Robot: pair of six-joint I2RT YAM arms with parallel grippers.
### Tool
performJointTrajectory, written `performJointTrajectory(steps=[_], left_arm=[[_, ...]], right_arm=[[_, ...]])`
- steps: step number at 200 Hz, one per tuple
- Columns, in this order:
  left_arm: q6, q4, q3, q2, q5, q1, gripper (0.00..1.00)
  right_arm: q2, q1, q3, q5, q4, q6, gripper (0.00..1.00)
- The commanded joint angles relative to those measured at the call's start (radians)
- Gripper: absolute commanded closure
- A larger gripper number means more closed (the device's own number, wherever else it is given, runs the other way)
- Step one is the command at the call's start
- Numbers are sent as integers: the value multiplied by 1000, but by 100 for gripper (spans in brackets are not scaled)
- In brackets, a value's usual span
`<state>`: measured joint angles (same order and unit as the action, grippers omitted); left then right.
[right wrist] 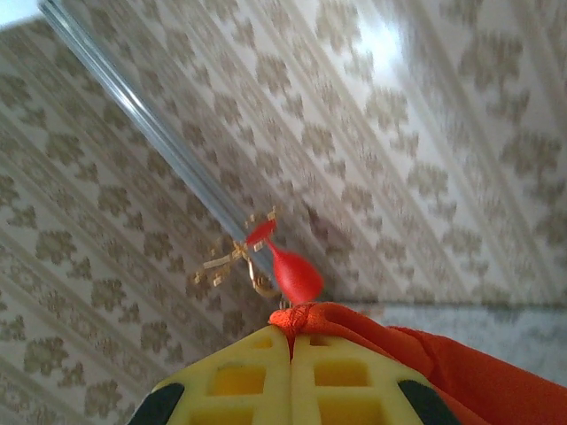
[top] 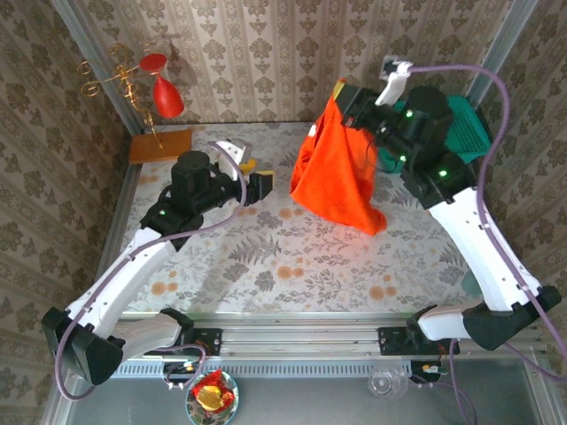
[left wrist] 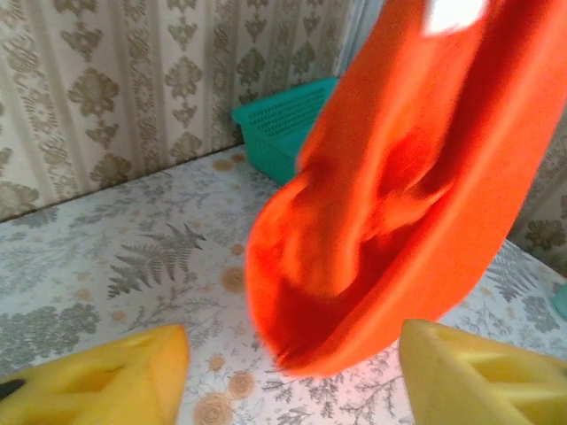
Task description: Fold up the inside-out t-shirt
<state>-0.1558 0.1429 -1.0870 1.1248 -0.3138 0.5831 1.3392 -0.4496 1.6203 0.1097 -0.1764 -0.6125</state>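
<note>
The inside-out t-shirt [top: 337,177] is bright orange-red and hangs bunched above the table's back middle, its lower end clear of the tabletop. My right gripper [top: 343,94] is shut on its top edge, and in the right wrist view the yellow jaws [right wrist: 291,341] pinch a fold of the cloth [right wrist: 461,372]. My left gripper [top: 250,173] sits left of the shirt, well above the table, and points toward it. Its yellow fingers stand apart in the left wrist view [left wrist: 297,376], with the shirt's hanging lower edge [left wrist: 390,204] just ahead of them, untouched.
A green plastic basket [top: 465,128] [left wrist: 283,124] stands at the back right behind the right arm. A red ornament on a gold stand [top: 159,88] [right wrist: 288,266] and an orange-brown wooden block [top: 161,144] occupy the back left corner. Patterned walls close three sides.
</note>
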Motion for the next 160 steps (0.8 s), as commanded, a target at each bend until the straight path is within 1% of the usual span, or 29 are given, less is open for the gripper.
performJointTrajectory(steps=[1,20,42,67,82,106,116,126,138,149,160], left_arm=[[-1,-25,6,23,15,15,42],[-2,13,23,42,40,15,48],[-19,34,62,72,42,14,56],[-73,13,105,135,-19,13,62],[-103,6,117,186,-60,19,64],[-133,7,133,267,-85,33,67],[-149,7,136,305,-95,40,66],[-169,9,131,342,-104,46,62],[-185,7,123,379,-114,58,54],[-197,20,109,409,-100,69,42],[-201,37,89,434,-70,83,38]], right_arm=[[-1,-11,-137,46,39,-71,100],[-15,-12,-304,45,18,-94,100],[-47,-12,-496,-5,-15,-108,100],[-60,-12,-684,-46,-43,-123,100],[-55,-12,-779,-45,-46,-140,100],[-56,-13,-883,-17,-6,-164,100],[-64,-13,-903,-12,1,-168,100],[-72,-14,-913,-13,1,-170,100],[-86,-14,-924,-16,1,-173,100],[-99,-14,-931,-20,3,-173,100],[-109,-14,-930,-26,-1,-173,100]])
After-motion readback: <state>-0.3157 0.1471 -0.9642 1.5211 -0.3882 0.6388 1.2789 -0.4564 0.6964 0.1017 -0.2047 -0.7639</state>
